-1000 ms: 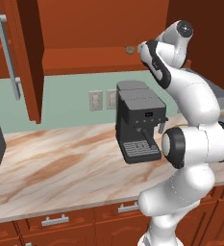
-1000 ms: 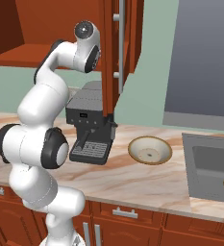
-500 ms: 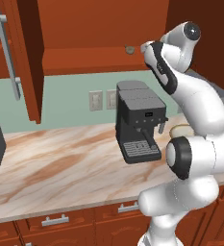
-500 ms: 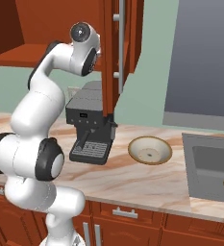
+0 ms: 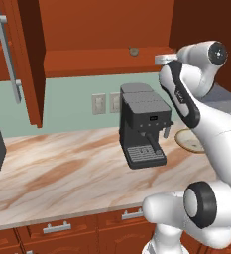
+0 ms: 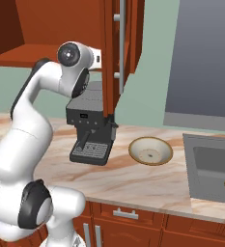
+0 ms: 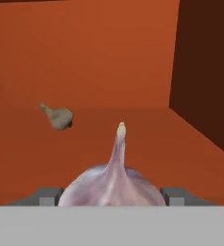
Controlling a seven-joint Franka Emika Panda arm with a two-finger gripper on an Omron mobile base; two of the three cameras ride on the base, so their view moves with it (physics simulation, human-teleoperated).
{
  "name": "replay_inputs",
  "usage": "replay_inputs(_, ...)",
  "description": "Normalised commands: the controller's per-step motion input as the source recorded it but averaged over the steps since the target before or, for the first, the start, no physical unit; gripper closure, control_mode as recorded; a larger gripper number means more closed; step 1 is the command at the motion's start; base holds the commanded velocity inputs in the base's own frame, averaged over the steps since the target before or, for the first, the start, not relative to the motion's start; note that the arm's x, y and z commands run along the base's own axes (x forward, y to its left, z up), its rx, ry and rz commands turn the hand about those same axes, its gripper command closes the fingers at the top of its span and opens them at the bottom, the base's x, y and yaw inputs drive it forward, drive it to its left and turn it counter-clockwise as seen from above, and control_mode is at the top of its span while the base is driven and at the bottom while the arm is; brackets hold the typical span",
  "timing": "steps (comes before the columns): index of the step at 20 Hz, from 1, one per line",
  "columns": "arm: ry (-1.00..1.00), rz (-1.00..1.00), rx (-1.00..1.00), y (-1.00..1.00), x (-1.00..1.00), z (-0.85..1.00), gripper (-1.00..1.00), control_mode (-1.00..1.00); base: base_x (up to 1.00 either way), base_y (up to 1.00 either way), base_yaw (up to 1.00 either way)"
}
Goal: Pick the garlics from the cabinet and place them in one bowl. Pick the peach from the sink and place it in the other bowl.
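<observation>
The pale garlic point(image 7: 114, 185) is seen at bottom centre of the hand view, flanked by the gripper point(image 7: 112, 196) tips and apparently clasped; the grey garlic point(image 7: 58, 117) lies at left centre on the cabinet point(image 7: 84, 62) floor. Pinched on a rounded bulb, it could be squeezed out and dropped during withdrawal. Compared with earlier, the arm's lower joints are swung rightward in the left base view.

The white arm point(image 5: 196, 114) reaches into the open cabinet point(image 5: 102, 54), near a small garlic point(image 5: 134, 51).
</observation>
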Motion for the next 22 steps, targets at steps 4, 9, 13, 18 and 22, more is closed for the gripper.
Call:
replay_inputs(4,0.08,0.0,0.0,0.0,-1.0,0.0,1.0,-1.0,0.0,0.0,0.0)
replay_inputs(9,0.19,-0.01,0.0,0.0,-0.88,0.0,1.0,-1.0,0.0,0.0,0.0)
replay_inputs(13,0.26,-0.03,0.0,0.0,-0.74,0.0,1.0,-1.0,0.0,0.0,0.0)
replay_inputs(18,0.24,-0.02,0.0,0.0,-0.64,0.0,1.0,-1.0,0.0,0.0,0.0)
replay_inputs(22,0.25,-0.04,0.0,-0.01,-0.47,0.0,1.0,-1.0,0.0,0.0,0.0)
